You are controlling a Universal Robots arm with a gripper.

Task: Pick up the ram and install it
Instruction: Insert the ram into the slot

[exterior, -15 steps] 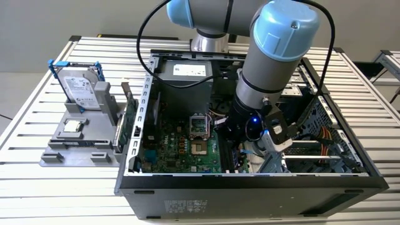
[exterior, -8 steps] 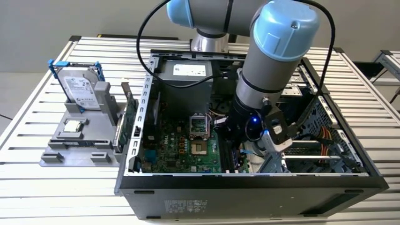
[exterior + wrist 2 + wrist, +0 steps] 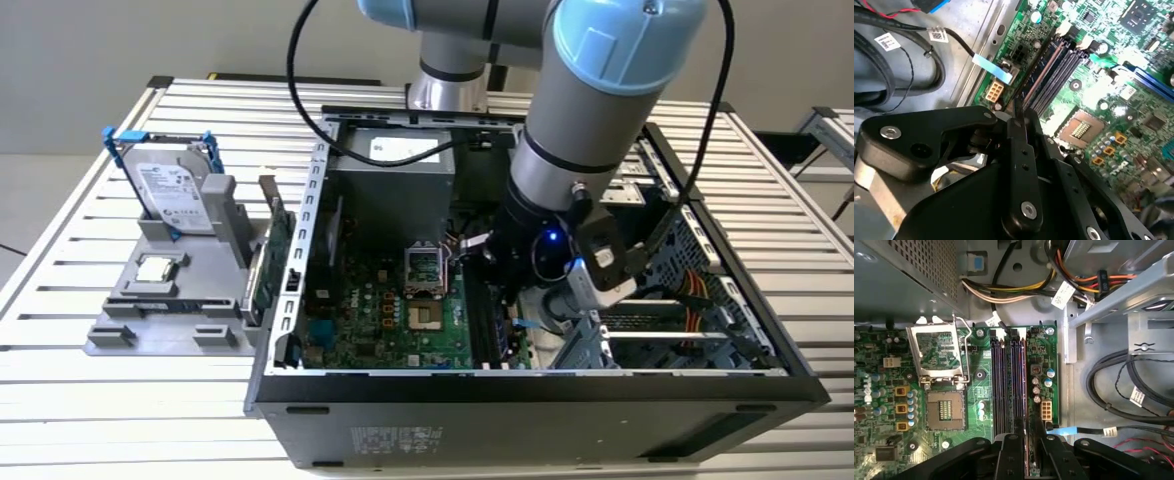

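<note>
The black fingers [image 3: 1026,440] are closed on the thin blue ram stick [image 3: 1019,390], standing edge-on in the dark memory slots [image 3: 1051,70] at three o'clock of the open silver processor socket [image 3: 944,407]. In the exterior view, the black computer case [image 3: 534,400] walls crowd the arm.

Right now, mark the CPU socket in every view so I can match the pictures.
Exterior view: the CPU socket sits mid-motherboard, on the exterior view's left of the arm.
Second wrist view: the socket lies beyond the tool, beside the slots.
First wrist view: the socket adjoins its opened metal lid.
Shared landmark: the memory slots alongside it.
</note>
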